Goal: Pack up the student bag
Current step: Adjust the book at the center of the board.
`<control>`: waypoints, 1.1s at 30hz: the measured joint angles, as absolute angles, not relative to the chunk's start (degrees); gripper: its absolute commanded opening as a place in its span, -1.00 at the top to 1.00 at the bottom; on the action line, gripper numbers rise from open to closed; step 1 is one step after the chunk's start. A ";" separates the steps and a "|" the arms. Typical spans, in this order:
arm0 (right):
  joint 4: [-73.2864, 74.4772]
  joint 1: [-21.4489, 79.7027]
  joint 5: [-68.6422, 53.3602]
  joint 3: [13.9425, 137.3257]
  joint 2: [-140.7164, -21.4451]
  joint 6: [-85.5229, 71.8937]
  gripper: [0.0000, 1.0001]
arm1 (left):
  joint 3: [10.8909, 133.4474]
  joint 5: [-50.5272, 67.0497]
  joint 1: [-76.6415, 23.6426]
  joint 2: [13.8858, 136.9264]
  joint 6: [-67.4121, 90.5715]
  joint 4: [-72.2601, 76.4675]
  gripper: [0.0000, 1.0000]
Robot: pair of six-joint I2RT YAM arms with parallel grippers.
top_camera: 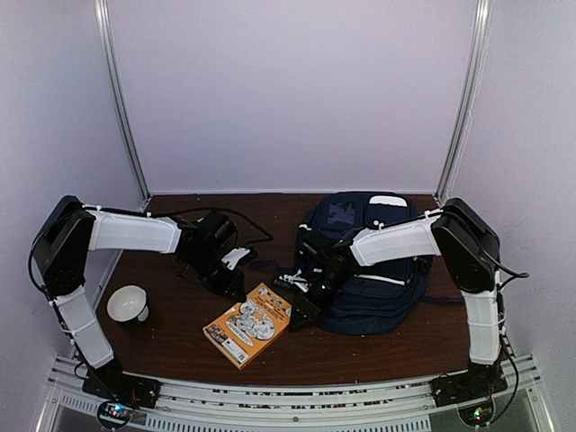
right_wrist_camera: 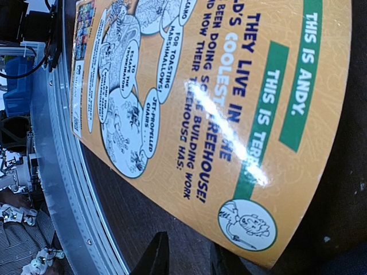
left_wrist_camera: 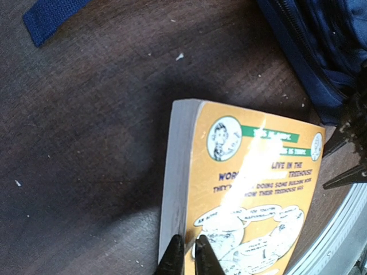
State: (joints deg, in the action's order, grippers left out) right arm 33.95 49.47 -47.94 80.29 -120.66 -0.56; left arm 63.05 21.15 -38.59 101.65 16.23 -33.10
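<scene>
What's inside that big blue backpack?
The student bag shows only its navy outside. The right arm crosses over it; anything inside is hidden.

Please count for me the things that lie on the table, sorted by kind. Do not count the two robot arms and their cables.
navy backpack: 1
orange book: 1
white cup: 1
Total: 3
</scene>
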 measured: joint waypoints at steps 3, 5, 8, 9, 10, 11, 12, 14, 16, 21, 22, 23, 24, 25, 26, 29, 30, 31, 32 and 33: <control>34.00 49.47 -47.97 80.34 -120.73 -0.54 0.48 | 63.13 20.62 -38.54 102.35 15.70 -32.93 0.83; 34.11 49.47 -47.97 80.44 -120.88 -0.56 0.48 | 63.13 20.56 -38.54 102.87 15.42 -32.91 0.92; 34.20 49.47 -47.97 80.44 -120.97 -0.51 0.48 | 63.13 20.86 -38.41 103.31 15.05 -32.88 1.00; 34.22 49.47 -47.97 80.44 -120.97 -0.49 0.48 | 63.13 20.91 -38.33 103.31 15.05 -32.86 1.00; 34.24 49.47 -47.97 80.44 -120.99 -0.43 0.48 | 63.13 21.12 -38.24 103.31 14.92 -32.86 1.00; 34.26 49.47 -47.97 80.44 -120.99 -0.40 0.49 | 63.13 21.23 -38.22 103.31 14.90 -32.86 1.00; 34.30 49.47 -47.94 80.49 -120.99 -0.38 0.49 | 63.13 21.26 -38.20 103.28 14.90 -32.86 1.00; 34.74 49.47 -47.92 80.82 -121.14 -0.27 0.50 | 63.11 21.26 -38.20 103.18 14.92 -32.82 1.00; 35.70 49.28 -47.62 81.60 -121.54 -0.10 0.50 | 62.85 21.26 -38.20 102.69 15.07 -32.64 1.00; 39.92 48.12 -46.70 86.32 -124.38 0.30 0.51 | 60.47 20.99 -38.22 99.88 16.91 -32.21 1.00; 40.49 47.72 -46.68 87.35 -124.97 0.32 0.51 | 59.88 20.75 -38.22 99.50 17.43 -32.08 1.00; 41.01 47.31 -46.63 88.47 -125.56 0.34 0.51 | 59.09 20.49 -38.20 99.24 18.15 -31.66 1.00; 41.28 46.96 -46.50 89.12 -125.91 0.47 0.49 | 58.24 20.14 -38.20 99.15 18.85 -31.07 1.00; 41.47 46.52 -46.22 89.71 -126.13 0.60 0.47 | 57.28 20.10 -38.15 99.09 19.84 -30.09 1.00; 41.60 46.09 -46.02 89.91 -126.17 0.71 0.43 | 56.49 20.18 -38.02 98.56 20.86 -29.06 1.00; 40.86 44.53 -45.19 90.06 -125.95 0.49 0.21 | 53.91 20.53 -37.98 97.34 23.49 -25.52 1.00; 40.21 44.01 -44.91 89.82 -125.64 0.19 0.11 | 52.90 20.84 -37.98 96.92 24.58 -23.92 1.00; 39.55 43.68 -44.75 89.30 -125.14 -0.56 0.02 | 51.94 21.28 -37.98 96.55 25.65 -22.33 1.00; 38.30 43.31 -44.73 88.03 -124.07 -1.19 -0.05 | 50.98 21.67 -37.98 96.23 26.72 -20.69 1.00; 37.54 43.13 -44.66 86.85 -123.04 -2.22 -0.10 | 50.06 21.89 -37.98 95.96 27.81 -19.00 1.00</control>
State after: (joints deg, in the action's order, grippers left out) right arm 37.54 43.13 -44.66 86.85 -123.04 -2.22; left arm 50.06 21.89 -37.98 95.96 27.81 -19.00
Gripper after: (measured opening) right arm 0.459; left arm 0.005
